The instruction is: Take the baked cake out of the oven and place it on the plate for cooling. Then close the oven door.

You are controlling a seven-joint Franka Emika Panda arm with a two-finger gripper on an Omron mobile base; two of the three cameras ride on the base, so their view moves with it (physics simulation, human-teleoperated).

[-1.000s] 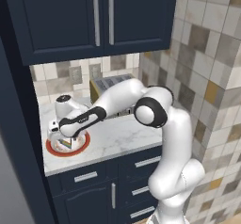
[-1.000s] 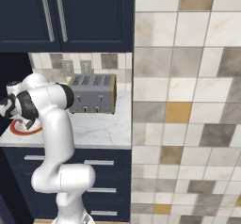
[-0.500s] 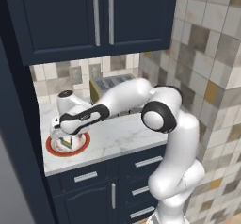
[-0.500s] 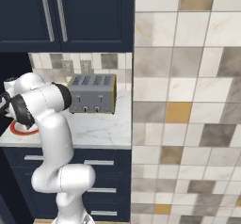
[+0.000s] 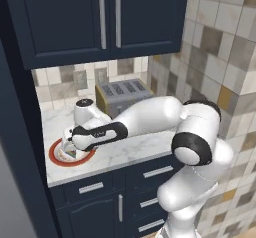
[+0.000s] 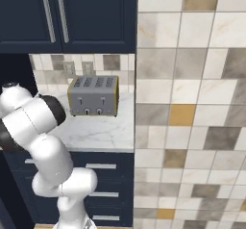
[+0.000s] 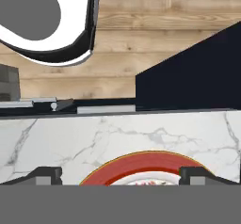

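Fingers (image 7: 120, 175) spread wide over red-rimmed plate (image 7: 141, 164), empty, cake (image 5: 68, 152) visible from left base

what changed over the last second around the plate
The fingers spread apart and now stand wide either side of the plate, letting go of the cake, which sits on it. The arm drew back from the counter and the hand edged slightly right. The plate, toaster and cabinets stayed put.
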